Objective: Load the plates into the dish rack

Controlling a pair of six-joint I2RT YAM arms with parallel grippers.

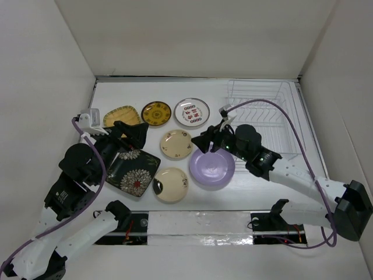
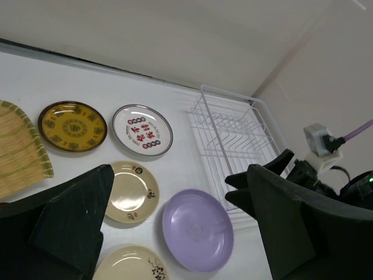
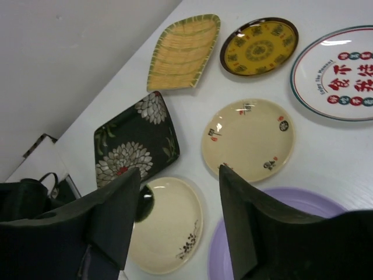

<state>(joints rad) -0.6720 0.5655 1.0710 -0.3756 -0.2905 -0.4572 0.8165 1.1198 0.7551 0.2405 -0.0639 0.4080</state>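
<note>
Top external: all seven plates lie flat on the white table [image 1: 262,181], none in the dish rack [image 1: 274,111], which sits at the far right. Back row, left to right: mustard squarish plate [image 1: 122,116], dark-yellow patterned plate [image 1: 156,113], white plate with red marks [image 1: 192,112]. Mid row: black square flowered plate [image 1: 133,169] on the left, partly under the left arm. One cream plate [image 1: 176,144] sits centre with the second cream plate [image 1: 171,185] nearer the bases. The lavender plate [image 1: 211,168] is just right of both and closest to the rack. Left gripper [image 1: 133,133] hangs over the far edge of the black plate. Left wrist cam shows that gripper [image 2: 179,170] with jaws spread wide and nothing between them, looking across at the lavender plate [image 2: 198,229] and the rack [image 2: 233,134]. Right gripper [image 1: 208,140] is over the far-left rim of the lavender plate; can't tell if it touches. Right wrist cam: gripper [image 3: 180,172] also spread apart and gripping nothing, with the lavender plate [image 3: 291,201] and near cream plate [image 3: 169,224] below the fingers [image 3: 116,210]. The black plate [image 3: 131,140] is off to the left of that view.
</note>
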